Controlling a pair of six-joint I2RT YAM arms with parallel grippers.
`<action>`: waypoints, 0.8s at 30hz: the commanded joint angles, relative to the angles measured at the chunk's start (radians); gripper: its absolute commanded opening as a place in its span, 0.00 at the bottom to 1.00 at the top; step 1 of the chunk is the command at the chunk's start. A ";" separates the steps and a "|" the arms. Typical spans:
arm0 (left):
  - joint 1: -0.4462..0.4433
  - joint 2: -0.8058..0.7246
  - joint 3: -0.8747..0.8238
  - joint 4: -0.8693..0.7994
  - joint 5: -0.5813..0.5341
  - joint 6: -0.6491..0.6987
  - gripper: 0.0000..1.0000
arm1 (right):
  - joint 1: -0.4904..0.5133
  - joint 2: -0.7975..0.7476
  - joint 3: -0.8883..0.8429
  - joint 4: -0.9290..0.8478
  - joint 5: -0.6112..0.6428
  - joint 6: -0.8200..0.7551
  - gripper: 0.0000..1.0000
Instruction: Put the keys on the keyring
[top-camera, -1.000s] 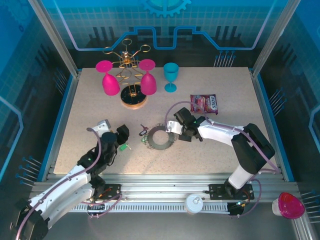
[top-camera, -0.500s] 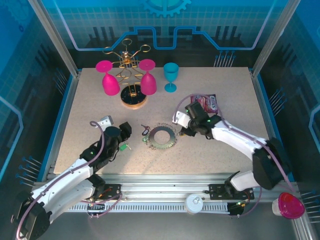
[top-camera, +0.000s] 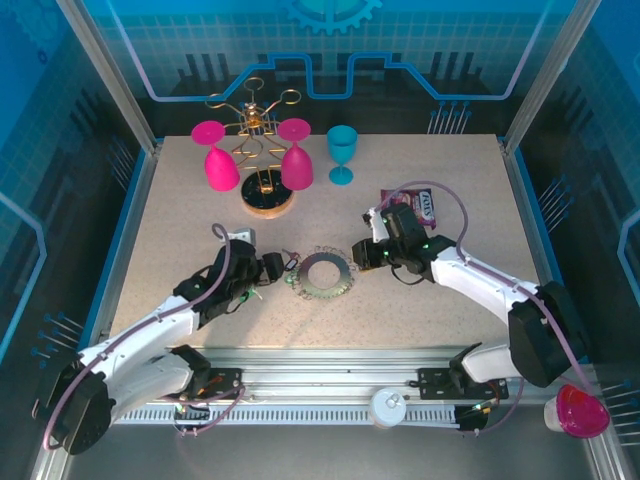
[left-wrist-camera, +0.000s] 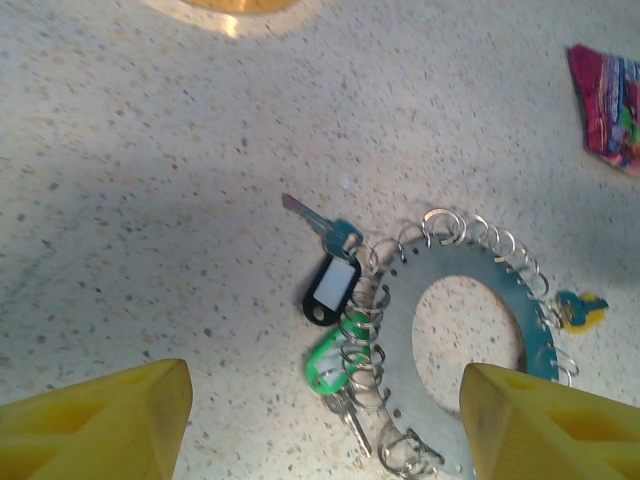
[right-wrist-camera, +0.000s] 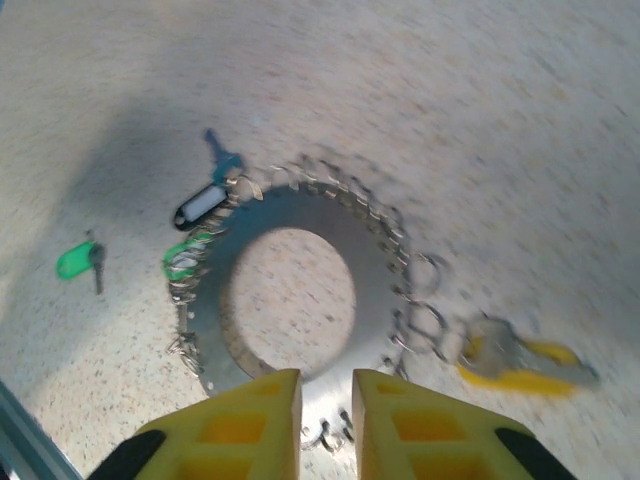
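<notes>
Your left gripper (top-camera: 272, 268) hangs just left of the dark grey metal keyring (top-camera: 327, 275) with its coil-like rim. The ring lies flat near the middle of the speckled table (top-camera: 450, 160). Your right gripper (top-camera: 362, 256) hovers at the ring's right edge.

From the left wrist you look between yellow fingers (left-wrist-camera: 100, 420) set wide apart, with nothing between them. From the right wrist your fingers (right-wrist-camera: 240, 425) stand only a narrow slit apart, also empty, above the ring's rim.

The ring is a carrier with a load. Small wire loops along its left rim hold a blue-headed key (left-wrist-camera: 330, 228), a black tag (left-wrist-camera: 330, 288) with a white window, and a green tag (left-wrist-camera: 328, 362). A yellow-headed key (right-wrist-camera: 520, 362) lies at the right edge, touching the loops; you cannot tell whether it is threaded.

The right wrist view adds a loose green-headed key (right-wrist-camera: 75, 262) on the table, well left of the ring. The left wrist view adds the corner of a red snack packet (left-wrist-camera: 610, 95), far and right of the ring.

At the far side, two pink wine glasses (top-camera: 215, 158) hang bowl-down on a gold wire rack with a round wooden base (top-camera: 268, 200). A teal goblet (top-camera: 342, 153) stands upright just right of it; its contents cannot be told.
</notes>
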 joint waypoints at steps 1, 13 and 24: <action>-0.027 0.026 0.023 -0.063 0.066 0.002 0.71 | -0.017 -0.011 0.077 -0.202 0.083 0.087 0.26; -0.192 0.174 0.080 -0.036 0.026 -0.114 0.63 | 0.150 -0.047 -0.083 -0.205 0.093 0.024 0.24; -0.245 0.239 0.097 -0.131 -0.092 -0.377 0.48 | 0.177 0.003 -0.065 -0.105 0.108 0.066 0.26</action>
